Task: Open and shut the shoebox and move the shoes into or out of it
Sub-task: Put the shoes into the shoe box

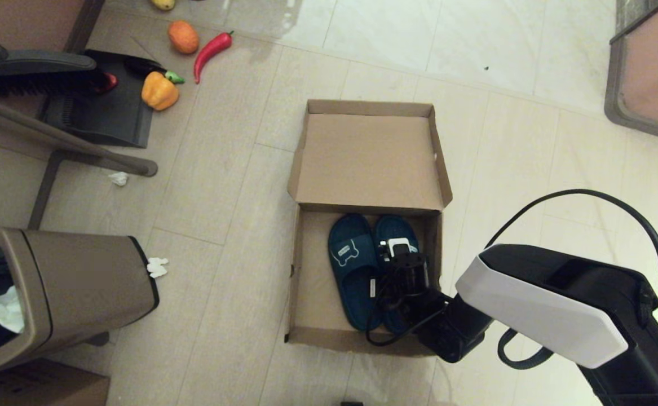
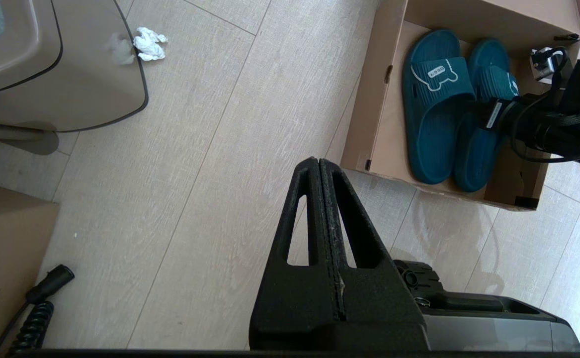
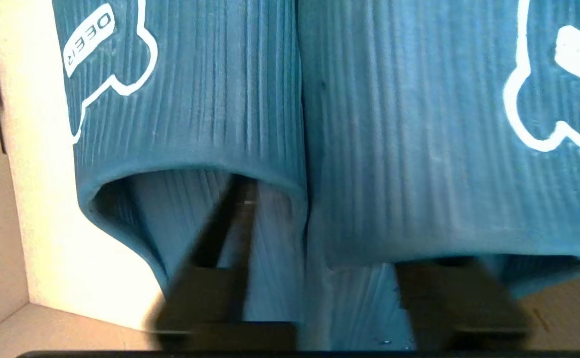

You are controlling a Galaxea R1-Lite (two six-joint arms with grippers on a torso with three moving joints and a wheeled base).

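The brown shoebox [image 1: 294,270] stands open on the floor, its lid [image 1: 368,160] folded flat away from me. Both navy slippers lie side by side inside it: one [image 1: 351,265] shows its white bear mark, the other [image 1: 397,226] is partly covered by my right arm. My right gripper [image 3: 334,223] is down in the box and open. One finger [image 3: 220,238] reaches under one strap, the other finger goes under the neighbouring strap, and the slippers' touching edges lie between them. My left gripper [image 2: 318,161] is shut and empty, hovering over the floor beside the shoebox [image 2: 369,109].
A brown bin [image 1: 69,287] stands upright at my left, with crumpled tissue [image 1: 157,267] beside it. Farther back left are a dustpan [image 1: 103,107], a yellow pepper [image 1: 159,90], a red chili [image 1: 211,52] and an orange fruit [image 1: 183,36]. Furniture [image 1: 650,73] stands at the back right.
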